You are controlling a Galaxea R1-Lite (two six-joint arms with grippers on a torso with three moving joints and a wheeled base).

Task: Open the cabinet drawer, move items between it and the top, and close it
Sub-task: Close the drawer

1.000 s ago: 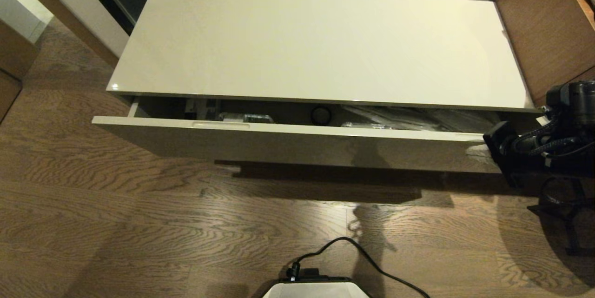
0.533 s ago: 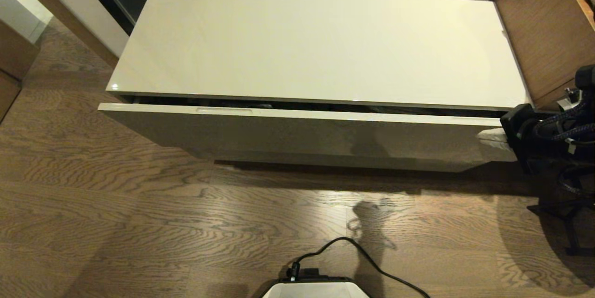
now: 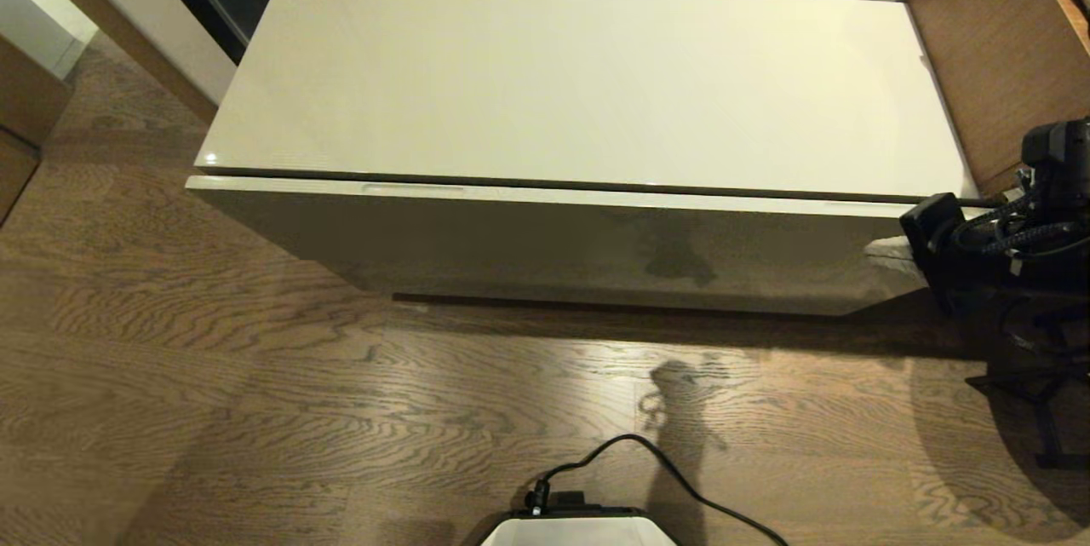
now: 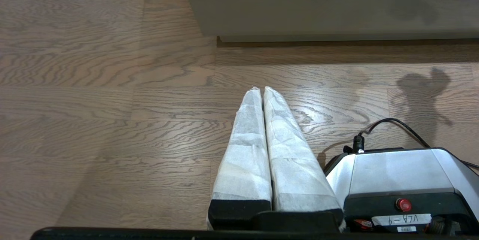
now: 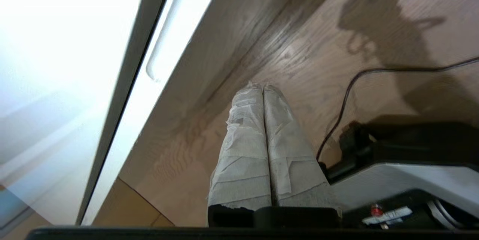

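My right gripper's point(image 3: 877, 250) white-wrapped fingers point(image 5: 262, 146) are clenched on nothing, tips at the right end of the wide glossy beige-grey cabinet drawer point(image 3: 545, 239), which I see pushed in beneath the flat cream top point(image 3: 579, 86). My left gripper point(image 4: 262, 90) hangs clenched over the wood floor point(image 3: 255, 410).

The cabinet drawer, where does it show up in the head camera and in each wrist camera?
Head view: the cabinet drawer spans the middle, its front under the top.
Left wrist view: its front panel fills the upper right.
Right wrist view: its front runs diagonally, with a handle slot.
Shared landmark: the black cable on the wooden floor.
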